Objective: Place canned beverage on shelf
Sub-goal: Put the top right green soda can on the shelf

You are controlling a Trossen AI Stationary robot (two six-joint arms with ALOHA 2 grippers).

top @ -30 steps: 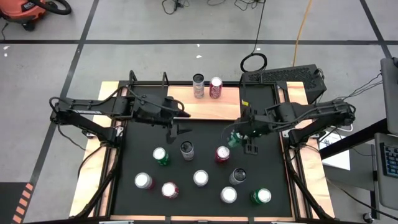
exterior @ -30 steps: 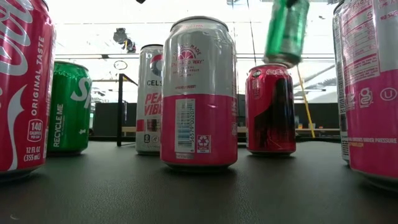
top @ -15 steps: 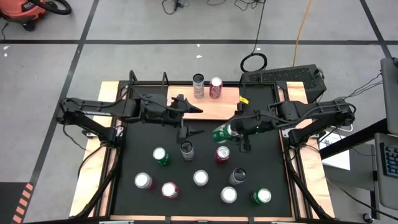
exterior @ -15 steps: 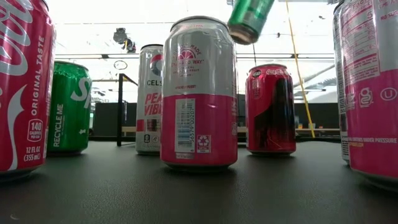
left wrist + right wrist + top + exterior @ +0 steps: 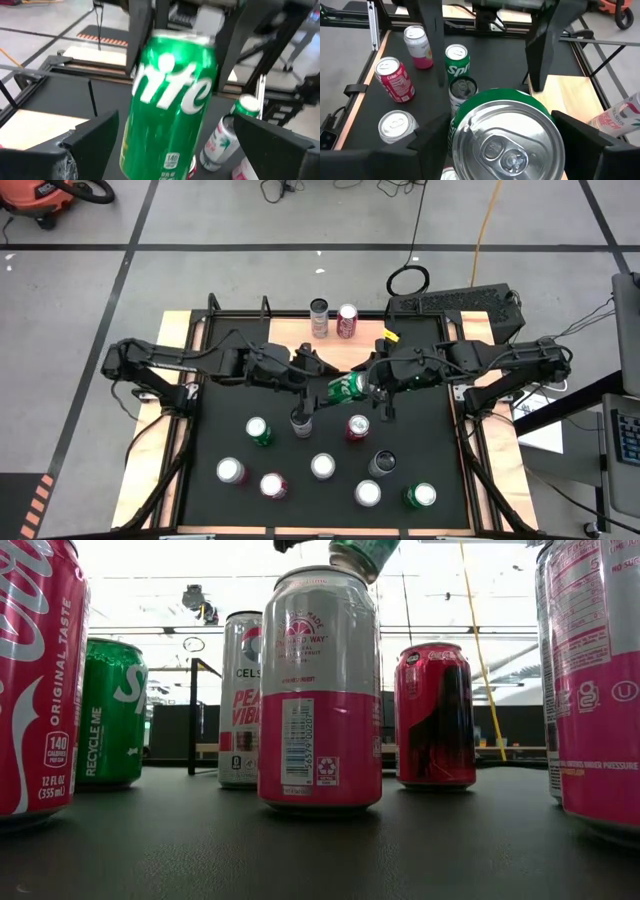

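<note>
A green Sprite can (image 5: pixel 347 388) hangs tipped almost level above the middle of the black mat, with my right gripper (image 5: pixel 374 385) shut on it. Its base points at my left gripper (image 5: pixel 318 380), which is open. The left fingers (image 5: pixel 90 142) stand on either side of the can's base end (image 5: pixel 165 145), apart from it. The shelf (image 5: pixel 362 346), a light wooden board at the far edge, carries a silver can (image 5: pixel 319 318) and a red can (image 5: pixel 347 320), both upright. In the low view only the green can's end (image 5: pixel 362 552) shows, at the top. My right gripper pinches the green can's side wall near its top end (image 5: pixel 455 129) between its two fingers. They come from the table's right, slanting slightly down, and lie along the can. The can is lifted clear and tilted near level, its lid (image 5: pixel 506 140) toward my right wrist.
Several upright cans stand on the mat below and nearer: a dark can (image 5: pixel 300 420) under my left gripper, a green one (image 5: pixel 259 430), a red one (image 5: pixel 357 427), and more toward the near edge. Wooden strips edge the mat (image 5: pixel 215 430). A keyboard (image 5: pixel 455 302) lies at the far right.
My right gripper has risen and tipped up, swinging the green can from hanging upright to nearly level, base toward the table's left. My left gripper has moved toward the table's right, opened wider, and now brackets the can's base end.
</note>
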